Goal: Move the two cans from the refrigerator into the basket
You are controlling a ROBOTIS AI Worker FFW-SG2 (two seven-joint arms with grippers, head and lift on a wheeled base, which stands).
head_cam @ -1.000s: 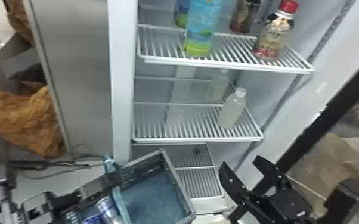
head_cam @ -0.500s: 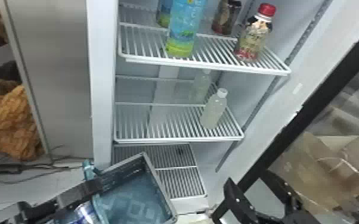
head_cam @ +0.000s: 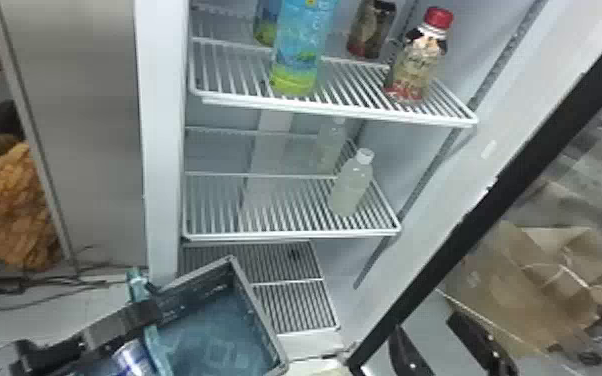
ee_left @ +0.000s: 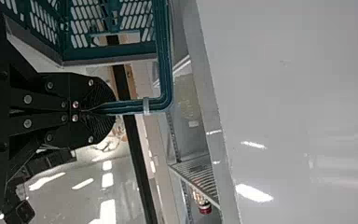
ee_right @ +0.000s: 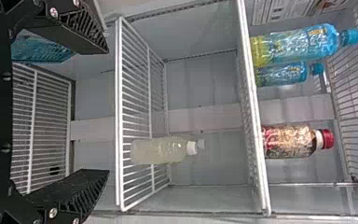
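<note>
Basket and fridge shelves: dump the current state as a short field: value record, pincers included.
basket: teal and gray, in front of the fridge
basket contents: blue-and-silver can beside the handle; can't tell if a second is there
left pincer: shut on the handle
right pincer: open, empty, facing the shelves
upper shelf: blue-and-green bottle and red-capped bottle near the front, both upright
next shelf down: pale bottle with white cap, upright, toward the right side

A red-capped bottle (head_cam: 415, 65) and a blue bottle (head_cam: 300, 50) stood on the rack above a white-capped bottle (head_cam: 351, 185).
</note>
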